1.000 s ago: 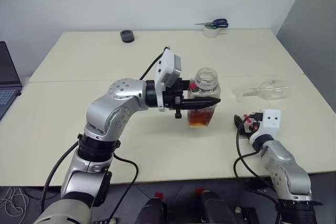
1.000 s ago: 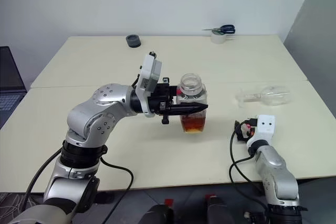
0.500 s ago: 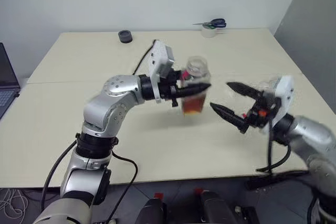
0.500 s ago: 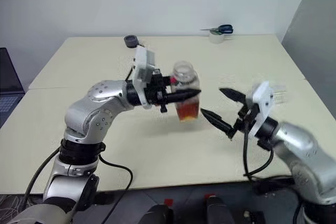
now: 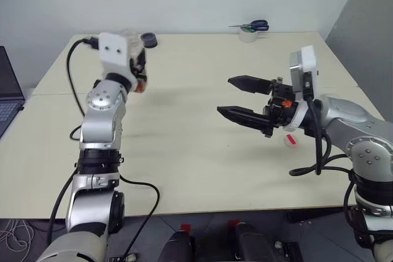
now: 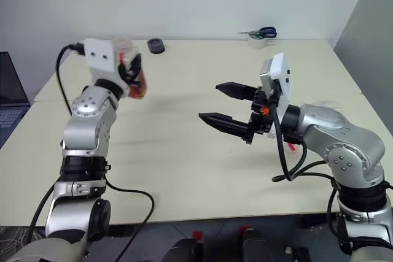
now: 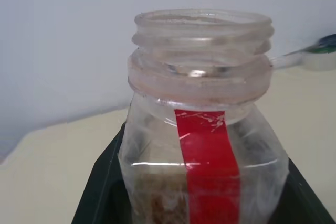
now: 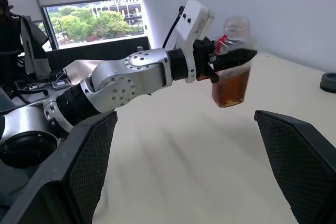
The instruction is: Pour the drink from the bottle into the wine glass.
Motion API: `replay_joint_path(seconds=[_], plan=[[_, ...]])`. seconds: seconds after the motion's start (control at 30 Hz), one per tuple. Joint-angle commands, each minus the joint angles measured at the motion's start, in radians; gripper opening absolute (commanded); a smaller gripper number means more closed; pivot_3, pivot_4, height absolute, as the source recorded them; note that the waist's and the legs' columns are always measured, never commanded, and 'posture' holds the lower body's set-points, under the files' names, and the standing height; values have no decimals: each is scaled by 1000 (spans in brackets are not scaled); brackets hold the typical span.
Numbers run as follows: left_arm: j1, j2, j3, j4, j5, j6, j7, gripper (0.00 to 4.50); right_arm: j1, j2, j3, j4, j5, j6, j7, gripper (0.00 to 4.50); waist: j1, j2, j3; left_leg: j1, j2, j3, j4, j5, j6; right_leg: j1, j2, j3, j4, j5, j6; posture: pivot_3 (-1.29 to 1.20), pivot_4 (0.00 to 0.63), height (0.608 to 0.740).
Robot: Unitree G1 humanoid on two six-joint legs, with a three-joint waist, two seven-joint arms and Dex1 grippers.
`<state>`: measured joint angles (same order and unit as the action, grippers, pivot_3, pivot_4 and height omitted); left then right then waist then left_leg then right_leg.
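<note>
My left gripper (image 8: 235,59) is shut on the bottle (image 7: 205,129) and holds it upright in the air at the table's left. The bottle is clear and uncapped, with a red label strip (image 7: 208,166), and the amber drink (image 8: 231,88) fills its lower part. In the eye views the bottle (image 6: 136,81) is half hidden behind the left wrist. My right gripper (image 5: 225,95) is open and empty. It hovers over the middle of the table, pointing left toward the bottle but well apart from it. The wine glass is hidden behind my right arm.
A small white cap with a red strip (image 5: 290,140) lies on the table (image 5: 184,151) under my right forearm. At the far edge are a black round object (image 5: 149,41) and scissors on a tape roll (image 5: 249,29). A laptop (image 5: 9,90) stands at the left.
My left arm swung the bottle from the table's middle away to the left. My right arm rose from the table's near right edge to the middle, gripper still open.
</note>
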<state>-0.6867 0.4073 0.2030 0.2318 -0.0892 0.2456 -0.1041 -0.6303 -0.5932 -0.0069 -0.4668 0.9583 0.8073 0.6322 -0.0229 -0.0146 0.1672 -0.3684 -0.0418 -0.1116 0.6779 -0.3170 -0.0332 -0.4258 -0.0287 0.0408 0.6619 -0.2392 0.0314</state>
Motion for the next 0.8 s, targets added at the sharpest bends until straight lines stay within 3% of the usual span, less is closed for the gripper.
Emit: replay_joint_path(seconds=[0.03,0.27,0.67,0.8], plan=[[30,-28,52,28,-9,-110,51,1818,-18,21,6,-15,-23,-36,26,4457,1,0,0,0,0,0,0,0,0,0,0,0,0,0,0,0,150,740],[94,-49,96,132,-65,-211,0,1818,-12,45,4,-20,-41,-42,32,4457,3,-1,-1,0,0,0,0,0,0,0,0,-1,0,0,0,0,150,740],[113,-43,115,166,-116,-220,-55,1818,-25,52,-7,-43,-21,-16,-6,4457,3,-1,-1,0,0,0,0,0,0,0,0,-1,0,0,0,0,150,740],[120,-42,114,162,-119,-218,-54,3035,-34,53,-10,-43,-13,-7,-18,4500,3,-1,-1,0,0,0,0,0,0,0,0,-1,1,0,0,0,150,740]])
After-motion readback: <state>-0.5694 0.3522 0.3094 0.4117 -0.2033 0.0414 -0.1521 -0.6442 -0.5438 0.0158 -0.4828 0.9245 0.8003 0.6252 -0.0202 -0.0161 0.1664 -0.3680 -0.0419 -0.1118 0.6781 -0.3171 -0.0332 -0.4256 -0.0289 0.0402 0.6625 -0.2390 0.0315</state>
